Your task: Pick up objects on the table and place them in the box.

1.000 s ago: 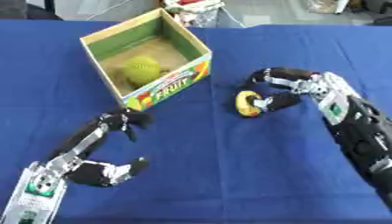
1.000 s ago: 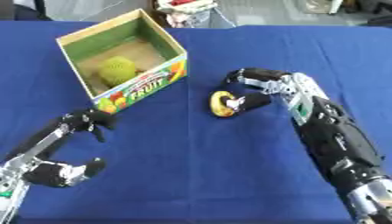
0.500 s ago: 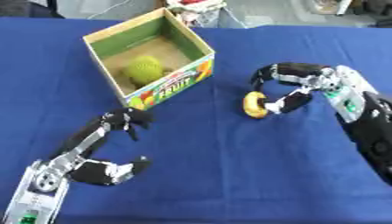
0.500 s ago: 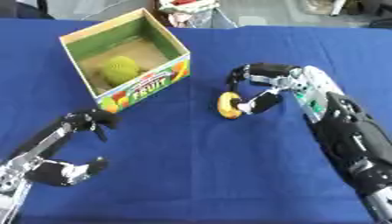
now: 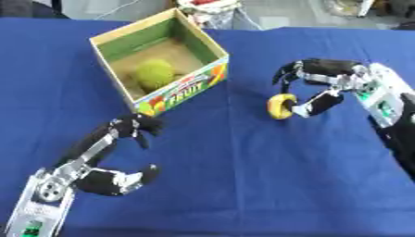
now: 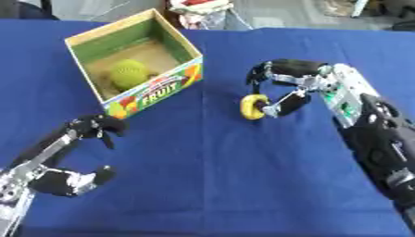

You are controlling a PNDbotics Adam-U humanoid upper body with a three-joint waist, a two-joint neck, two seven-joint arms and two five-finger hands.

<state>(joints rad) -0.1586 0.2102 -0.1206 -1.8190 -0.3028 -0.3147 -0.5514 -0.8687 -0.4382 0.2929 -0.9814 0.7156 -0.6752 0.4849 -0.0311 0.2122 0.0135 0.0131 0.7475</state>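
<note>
An open cardboard fruit box (image 5: 182,88) stands at the upper left of the blue table, with a round green fruit (image 5: 155,73) on its floor. A small round yellow fruit sits right of the box. My right hand (image 5: 340,81) comes in from the right; its thumb presses the yellow fruit's right side and its fingers curl over the top. My left hand (image 5: 101,178) rests at the lower left, fingers relaxed and arched, holding nothing.
The blue cloth (image 5: 243,185) covers the whole table. Clutter, including a white container with something red (image 5: 209,6), lies beyond the far edge behind the box.
My right hand has drifted right and slightly up, and the yellow fruit has gone along with it. The left hand and the box have stayed put.
</note>
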